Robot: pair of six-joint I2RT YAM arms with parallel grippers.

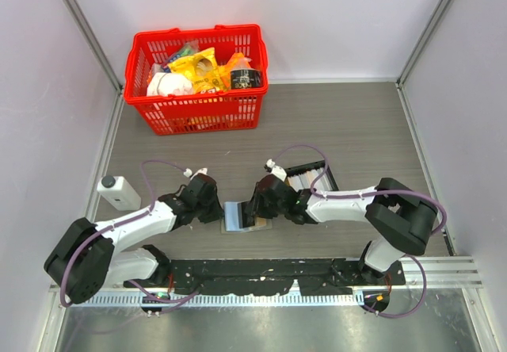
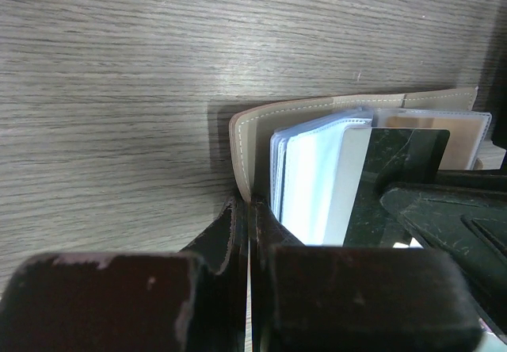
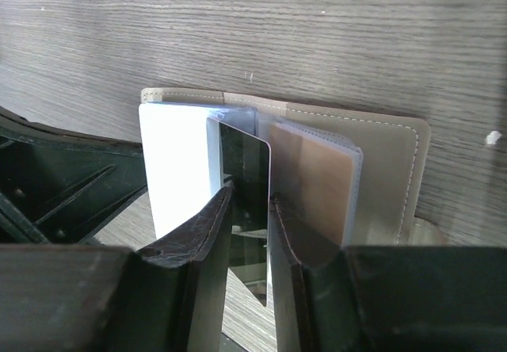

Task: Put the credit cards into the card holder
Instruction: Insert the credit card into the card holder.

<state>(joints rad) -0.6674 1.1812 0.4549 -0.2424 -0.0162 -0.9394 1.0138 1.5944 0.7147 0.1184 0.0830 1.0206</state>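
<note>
Card holder [image 1: 240, 216]: open on the table at 6 o'clock of the red basket [image 1: 198, 78], left gripper [image 2: 249, 219] clenched on its beige cover at the 9 o'clock edge. Right gripper [image 3: 249, 201]: opening around one dark credit card [image 3: 244, 158], upright among the clear sleeves, just beside a pocketed tan card [image 3: 309, 185]. Step judged as insertion. Next move calls for finishing the release with the cover held firm.

The holder [image 1: 242, 216] lies open on the table [image 1: 356, 130], grey-beige cover down, its clear sleeves fanned upright. A tan card [image 3: 309, 177] sits in one sleeve. A dark card [image 3: 244, 158] stands on edge among the sleeves, between the opening fingers of my right gripper [image 3: 249, 196]. More pale cards [image 1: 305, 179] stand in the black tray [image 1: 329, 179].
</note>
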